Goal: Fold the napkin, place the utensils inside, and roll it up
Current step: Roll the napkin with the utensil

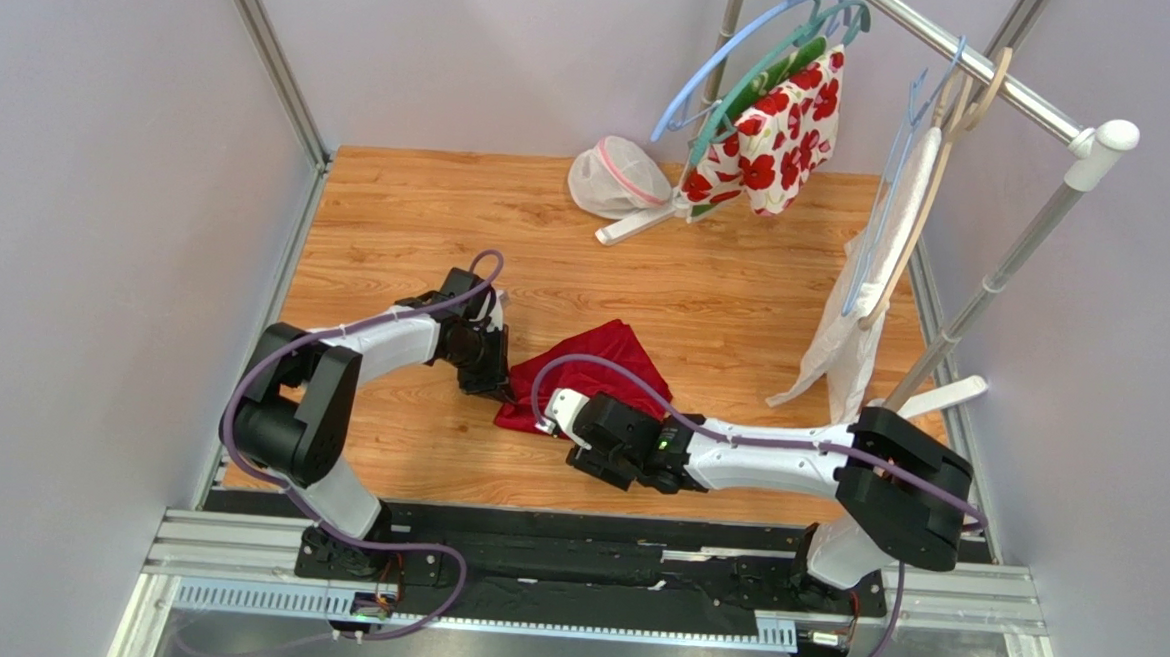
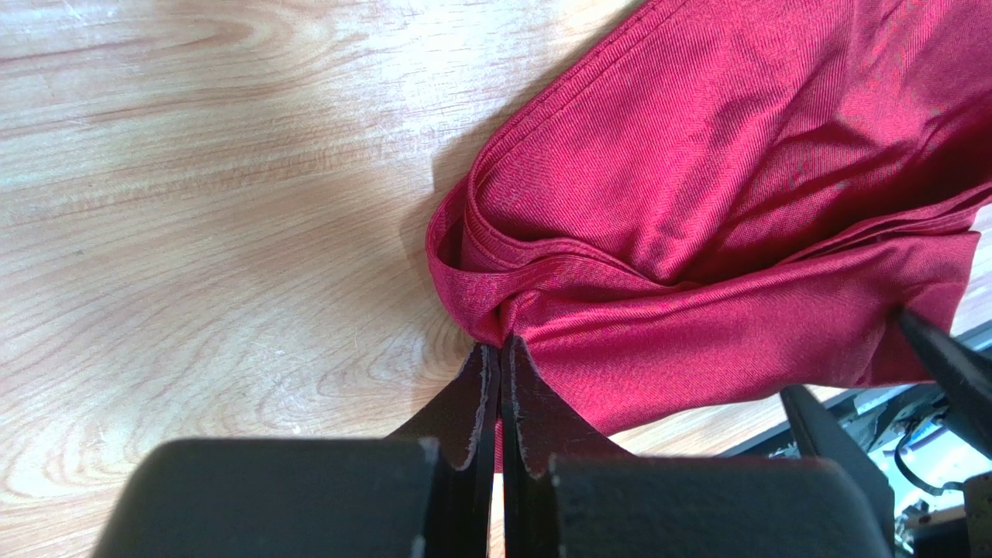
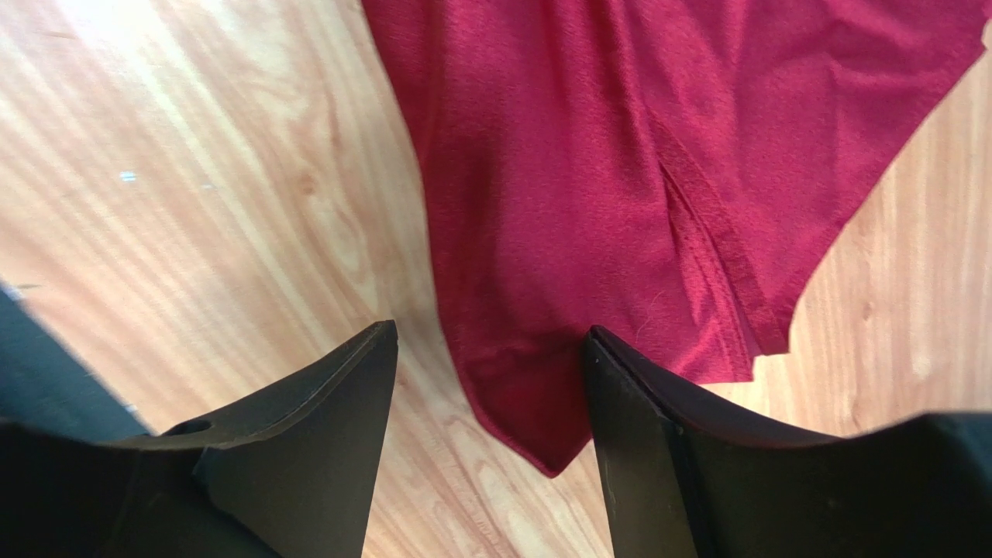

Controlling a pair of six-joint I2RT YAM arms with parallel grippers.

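The dark red napkin point(image 1: 592, 362) lies crumpled on the wooden table between the two arms. My left gripper point(image 1: 486, 378) is at its left edge, shut on a bunched fold of the napkin point(image 2: 699, 198) that gathers at the fingertips point(image 2: 480, 370). My right gripper point(image 1: 561, 416) hovers at the near side, open. A pointed corner of the napkin point(image 3: 547, 442) lies between its fingers point(image 3: 349, 384), untouched. The utensils are out of view.
A clothes rack point(image 1: 1010, 88) stands at the back right with hangers, a white cloth with red flowers point(image 1: 779, 129) and a white towel point(image 1: 866, 306). A white mesh bag point(image 1: 617, 177) lies at the back. Metal frame posts line both sides.
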